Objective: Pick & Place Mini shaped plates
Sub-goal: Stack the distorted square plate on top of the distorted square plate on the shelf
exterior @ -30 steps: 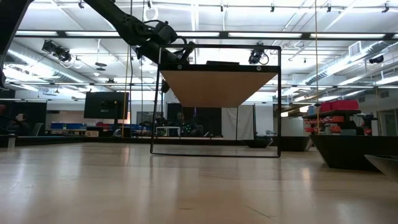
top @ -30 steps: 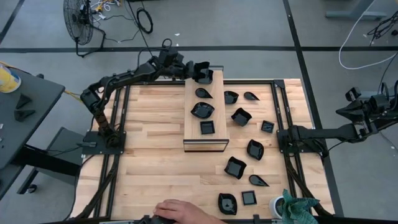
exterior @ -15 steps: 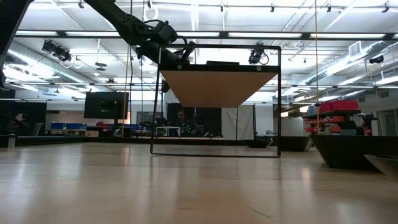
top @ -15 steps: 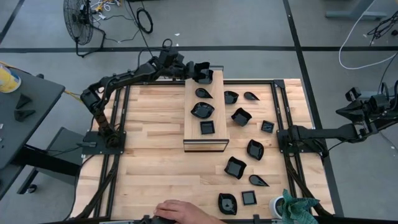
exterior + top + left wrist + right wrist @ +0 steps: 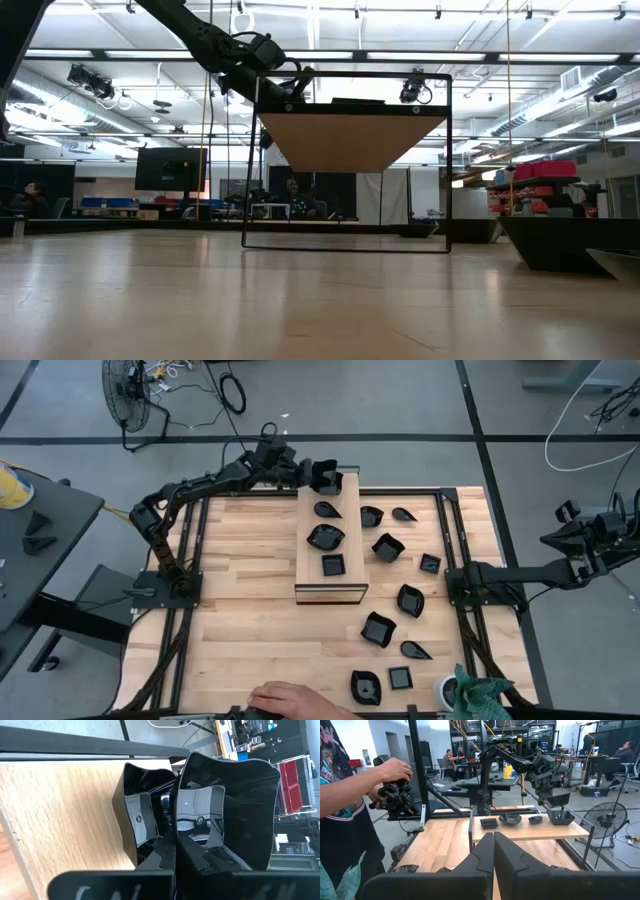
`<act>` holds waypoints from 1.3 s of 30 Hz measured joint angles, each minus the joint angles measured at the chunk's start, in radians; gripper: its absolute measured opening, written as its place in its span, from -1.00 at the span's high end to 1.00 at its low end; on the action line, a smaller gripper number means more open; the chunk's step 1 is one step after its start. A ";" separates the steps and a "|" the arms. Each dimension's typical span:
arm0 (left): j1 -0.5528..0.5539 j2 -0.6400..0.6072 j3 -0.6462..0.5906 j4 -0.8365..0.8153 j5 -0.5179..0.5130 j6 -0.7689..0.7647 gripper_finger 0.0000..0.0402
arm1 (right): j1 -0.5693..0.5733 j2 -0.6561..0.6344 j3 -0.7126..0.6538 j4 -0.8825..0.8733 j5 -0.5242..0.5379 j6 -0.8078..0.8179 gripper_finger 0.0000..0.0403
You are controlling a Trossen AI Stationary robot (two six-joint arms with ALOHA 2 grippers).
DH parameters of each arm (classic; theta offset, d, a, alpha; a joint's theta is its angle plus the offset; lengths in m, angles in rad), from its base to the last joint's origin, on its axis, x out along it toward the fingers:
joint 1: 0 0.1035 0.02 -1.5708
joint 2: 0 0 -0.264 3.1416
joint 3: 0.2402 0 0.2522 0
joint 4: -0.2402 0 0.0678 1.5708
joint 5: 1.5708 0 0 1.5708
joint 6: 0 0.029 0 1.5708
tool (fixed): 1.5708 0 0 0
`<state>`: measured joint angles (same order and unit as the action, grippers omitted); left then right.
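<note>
A long raised wooden board (image 5: 346, 585) stands mid-table and carries several glossy black mini plates (image 5: 325, 537). More mini plates (image 5: 388, 547) lie scattered on the table to its right. My left gripper (image 5: 316, 472) reaches over the board's far end, shut on a square black plate (image 5: 555, 799). That plate hangs just above another plate (image 5: 560, 817) resting on the board. My right gripper (image 5: 493, 851) waits shut and level at the table's right side, holding nothing. My left gripper pinches one upright side wall (image 5: 176, 827) of the square plate between its two fingers. The fingers slant down from the table's far left. The plate hangs tilted below the fingers over the board's far end; whether it touches the plate beneath, I cannot tell.
A person's hand (image 5: 290, 700) shows at the near edge, and a person (image 5: 350, 810) stands at the table's near side. A teal-leaved plant in a white pot sits at the near right corner. Black frame rails (image 5: 452, 540) border the table.
</note>
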<state>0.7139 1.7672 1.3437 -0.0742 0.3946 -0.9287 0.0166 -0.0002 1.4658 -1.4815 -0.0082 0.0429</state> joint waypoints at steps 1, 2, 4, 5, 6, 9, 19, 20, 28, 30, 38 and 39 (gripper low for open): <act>0.000 0.000 0.000 0.000 0.000 0.000 0.99 | 0.000 0.000 0.000 0.000 0.000 0.000 0.95; 0.000 0.000 0.000 0.000 -0.001 0.000 0.99 | 0.000 0.000 0.000 0.000 0.000 0.000 0.95; 0.000 0.000 0.000 0.000 -0.001 0.011 0.98 | 0.000 0.000 0.000 0.000 0.000 0.000 0.95; 0.000 0.000 0.000 0.000 -0.001 0.021 0.97 | 0.000 0.000 0.000 0.000 0.000 0.000 0.95; 0.000 0.000 0.000 0.000 0.003 0.025 0.95 | 0.000 0.000 0.000 0.000 0.000 0.000 0.95; 0.000 0.000 0.000 0.000 0.011 0.024 0.87 | 0.000 0.000 0.000 0.000 0.000 0.000 0.95; 0.000 0.000 0.000 0.000 -0.005 0.019 0.54 | 0.000 0.000 0.000 0.000 0.000 0.000 0.95; 0.000 0.000 0.000 0.000 -0.007 0.019 0.52 | 0.000 0.000 0.000 0.000 0.000 0.000 0.95; 0.000 0.000 0.000 0.002 -0.009 0.018 0.46 | 0.000 0.000 0.000 0.000 0.000 0.000 0.95; 0.000 0.000 0.000 0.010 -0.009 0.019 0.46 | 0.000 0.000 0.000 0.000 0.000 0.000 0.95; 0.002 -0.044 0.000 0.029 0.009 0.037 0.46 | 0.000 0.000 0.000 0.000 0.000 0.000 0.95; 0.002 -0.052 0.000 0.030 0.009 0.054 0.46 | 0.000 0.000 0.000 0.000 0.000 0.000 0.95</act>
<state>0.7162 1.7153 1.3434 -0.0444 0.4039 -0.8746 0.0164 -0.0002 1.4658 -1.4815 -0.0085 0.0429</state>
